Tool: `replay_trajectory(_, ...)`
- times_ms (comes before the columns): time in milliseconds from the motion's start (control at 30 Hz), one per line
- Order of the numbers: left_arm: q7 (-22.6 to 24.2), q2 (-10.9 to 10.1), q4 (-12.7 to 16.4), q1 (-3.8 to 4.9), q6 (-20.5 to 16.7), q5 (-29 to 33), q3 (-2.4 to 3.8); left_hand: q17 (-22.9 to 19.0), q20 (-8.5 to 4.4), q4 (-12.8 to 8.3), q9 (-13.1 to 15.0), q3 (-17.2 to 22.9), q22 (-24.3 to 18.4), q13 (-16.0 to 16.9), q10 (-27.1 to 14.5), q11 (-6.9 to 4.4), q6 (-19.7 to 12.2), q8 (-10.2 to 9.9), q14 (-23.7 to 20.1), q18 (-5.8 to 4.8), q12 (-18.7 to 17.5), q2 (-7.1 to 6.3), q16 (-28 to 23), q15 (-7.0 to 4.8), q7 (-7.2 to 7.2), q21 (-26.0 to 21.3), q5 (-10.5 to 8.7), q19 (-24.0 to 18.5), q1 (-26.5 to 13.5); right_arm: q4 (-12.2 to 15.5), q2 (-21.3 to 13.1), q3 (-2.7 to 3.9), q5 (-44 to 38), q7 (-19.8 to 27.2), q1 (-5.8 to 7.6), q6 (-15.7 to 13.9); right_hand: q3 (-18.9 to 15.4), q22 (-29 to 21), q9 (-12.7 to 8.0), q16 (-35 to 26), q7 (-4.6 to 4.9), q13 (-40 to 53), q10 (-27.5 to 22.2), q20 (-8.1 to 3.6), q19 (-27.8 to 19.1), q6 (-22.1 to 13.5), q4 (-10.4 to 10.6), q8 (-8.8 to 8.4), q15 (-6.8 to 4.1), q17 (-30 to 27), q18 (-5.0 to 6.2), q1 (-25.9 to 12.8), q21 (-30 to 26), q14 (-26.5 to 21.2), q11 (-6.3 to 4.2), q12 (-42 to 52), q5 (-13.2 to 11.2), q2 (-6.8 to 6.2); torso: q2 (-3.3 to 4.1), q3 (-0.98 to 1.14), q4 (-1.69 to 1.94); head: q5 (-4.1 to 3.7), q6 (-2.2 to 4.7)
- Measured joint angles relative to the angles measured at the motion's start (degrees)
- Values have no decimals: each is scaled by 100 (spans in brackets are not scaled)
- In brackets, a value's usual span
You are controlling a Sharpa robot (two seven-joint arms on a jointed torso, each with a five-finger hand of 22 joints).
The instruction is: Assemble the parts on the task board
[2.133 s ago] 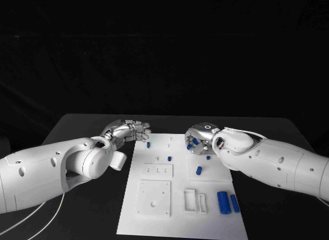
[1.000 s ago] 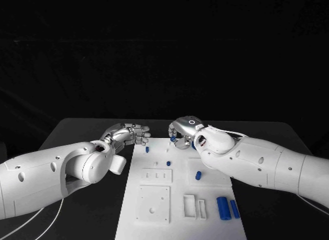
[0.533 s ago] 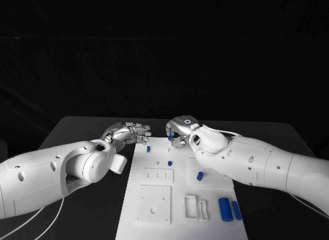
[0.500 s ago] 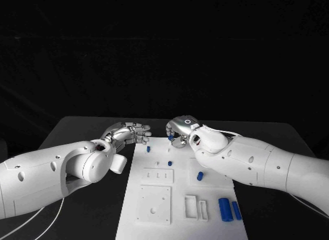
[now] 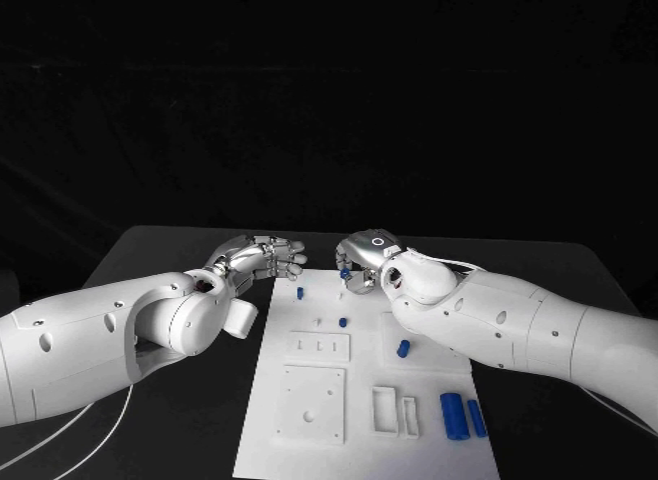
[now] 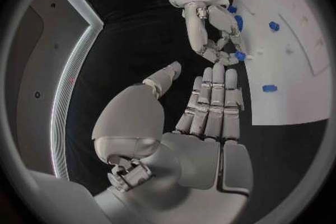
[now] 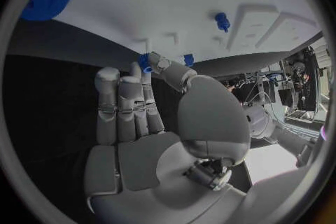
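Task board [image 5: 361,420] with blue parts [image 5: 450,411]; right hand [image 5: 361,262] pinching small blue part [image 6: 240,56], left hand [image 5: 267,258] empty, fingers apart.

I see both hands crowding the task board's [image 5: 370,440] far edge, my left hand [image 5: 264,258] just off its far-left corner, my right hand [image 5: 362,263] over it; upright blue pegs [image 5: 342,322] obstruct the far half; the near-left stays open.

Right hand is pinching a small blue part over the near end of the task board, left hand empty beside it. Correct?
Not quite: the right hand pinches the small blue part at the far end of the task board, as the head view shows. The left hand is empty beside it.
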Motion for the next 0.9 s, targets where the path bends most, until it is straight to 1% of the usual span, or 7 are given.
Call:
replay_trajectory(300, -3, -16, 35, 30, 0, -1, 0, 5, 0, 0, 5, 0, -1, -3, 0, 0, 0, -22, 0, -6, 0, 0, 0, 0, 0, 0, 0, 0, 0, 22, -22, 0, -3, -1, -20, 20, 5, 0, 0, 0, 0, 8, 1, 18, 2, 0, 6, -15, -1, 0, 0, 1, 22, 1, -1, 0, 0, 1, 26, -10, 10, 11, -33)
replay_trajectory(400, -3, -19, 35, 33, 0, -2, 0, 5, 0, 0, 5, 0, -1, -3, 0, 0, 0, -22, 0, 11, 0, 0, 0, 0, 0, 0, 0, 0, 0, 40, -34, 1, -3, 0, -20, 22, 14, 0, 0, 0, 0, 14, 1, 17, 0, -1, 15, -16, -1, 0, 0, 1, 22, 1, -1, 0, -1, 1, 30, -13, 10, 14, -41)
replay_trajectory(433, -3, -19, 35, 34, 0, -2, 0, 5, 0, 0, 5, 0, -1, -3, 0, 0, 0, -22, 0, 36, 0, 0, 0, 0, 0, 0, 0, 0, 0, 42, -37, 2, -3, 1, -20, 22, 14, 0, 0, 0, 0, 16, 1, 14, -2, -1, 15, -17, -1, -5, 0, 1, 22, 1, -1, 0, -1, 1, 31, -13, 10, 16, -43)
replay_trajectory(633, -3, -32, 31, 38, 0, -4, 0, 4, 1, -13, 4, 13, -2, -2, 0, 0, 0, -22, 0, 53, 0, 0, 0, 0, 0, 0, 0, 1, 0, 46, -43, 3, 2, 18, -17, 46, 14, 0, 9, 0, -1, 21, 1, -2, -21, -2, 15, -18, -6, -6, 0, 1, 22, 5, -1, -1, -5, 1, 32, -13, 11, 30, -48)
replay_trajectory(900, -3, -33, 29, 40, 0, -5, 0, 4, 1, -13, 4, 13, -2, -4, 0, 0, 0, -22, 0, 52, 0, 0, 0, 0, 0, 0, 0, 1, 0, 51, -31, -1, 9, 24, -22, 98, 14, 0, 9, 0, -10, 37, 1, 7, -30, -12, 15, -3, -19, -6, 0, 7, 22, -7, -1, -5, -22, 7, 36, -21, 9, 44, -57)
